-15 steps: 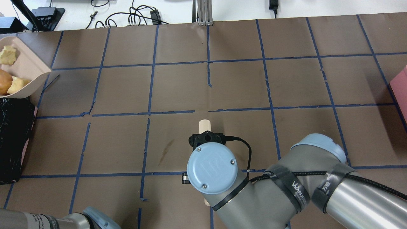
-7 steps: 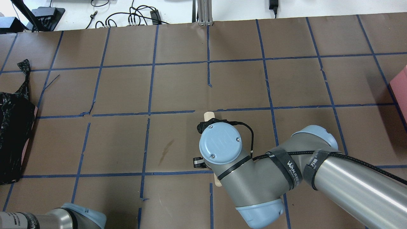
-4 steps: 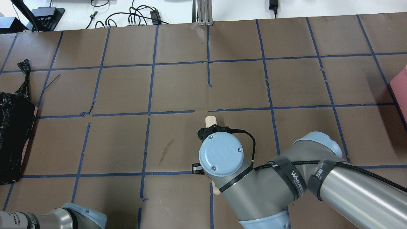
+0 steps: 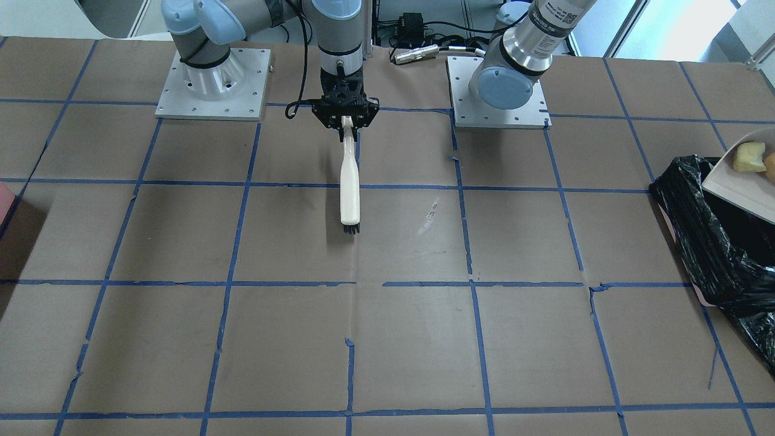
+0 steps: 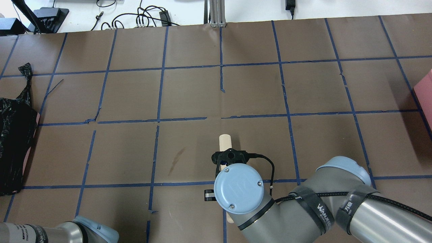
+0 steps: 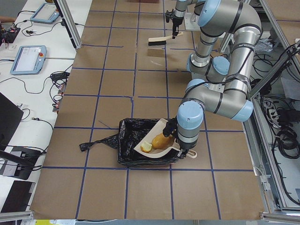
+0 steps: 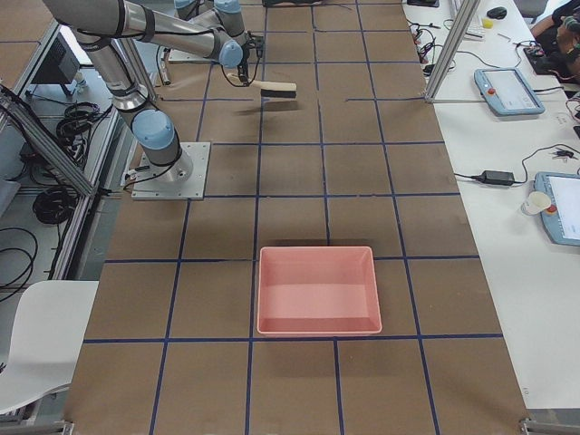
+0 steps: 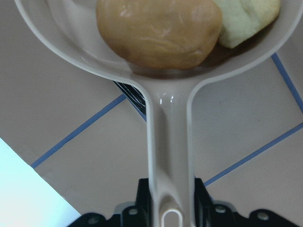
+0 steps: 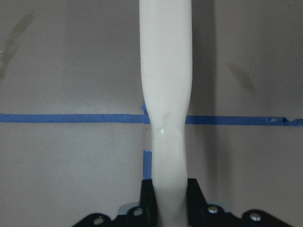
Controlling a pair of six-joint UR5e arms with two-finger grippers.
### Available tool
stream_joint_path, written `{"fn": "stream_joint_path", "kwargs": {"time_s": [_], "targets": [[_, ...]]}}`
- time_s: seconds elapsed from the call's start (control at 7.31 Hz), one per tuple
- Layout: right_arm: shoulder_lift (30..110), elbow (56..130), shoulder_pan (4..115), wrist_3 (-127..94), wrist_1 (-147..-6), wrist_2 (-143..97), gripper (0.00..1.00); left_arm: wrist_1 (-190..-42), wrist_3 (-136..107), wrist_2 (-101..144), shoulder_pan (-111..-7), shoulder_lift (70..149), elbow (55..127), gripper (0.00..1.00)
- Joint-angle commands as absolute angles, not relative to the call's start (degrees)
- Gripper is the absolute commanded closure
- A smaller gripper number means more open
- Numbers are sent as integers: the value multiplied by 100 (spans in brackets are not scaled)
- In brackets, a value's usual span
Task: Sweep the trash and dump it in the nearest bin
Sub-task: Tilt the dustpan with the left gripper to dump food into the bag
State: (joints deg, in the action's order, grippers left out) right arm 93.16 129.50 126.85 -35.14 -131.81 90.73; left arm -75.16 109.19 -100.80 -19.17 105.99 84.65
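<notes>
My left gripper (image 8: 170, 201) is shut on the handle of a beige dustpan (image 8: 168, 123). The pan holds the golden-brown bread roll (image 8: 158, 30) and one pale-yellow chunk (image 8: 244, 19); the second chunk is hidden. In the exterior left view the dustpan (image 6: 157, 140) hangs over the black-bagged bin (image 6: 129, 140), the same bin at the front-facing view's right edge (image 4: 708, 242). My right gripper (image 4: 346, 118) is shut on a white brush (image 4: 349, 181) with black bristles, held near the table's middle, far from the bin.
A pink tray (image 7: 317, 290) lies on the robot's right end of the brown, blue-taped table (image 5: 189, 94). The two arm base plates (image 4: 212, 82) stand at the robot's edge. Cables and tablets lie beyond the far edge.
The dustpan with the food has left the overhead view's left edge. The right arm first pushed the brush forward, then drew it back toward the robot.
</notes>
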Motion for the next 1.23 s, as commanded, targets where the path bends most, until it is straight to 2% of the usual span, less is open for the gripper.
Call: {"fn": "stream_joint_path", "kwargs": {"time_s": [0.0, 1.09], "targets": [[9220, 12964, 12735, -3551, -13184, 9097, 84, -7278, 11004, -10116, -1934, 10749, 8420, 96], [9211, 12999, 12753, -3551, -13184, 9044, 82, -6129, 11530, -10617, -2021, 10776, 8410, 94]]}}
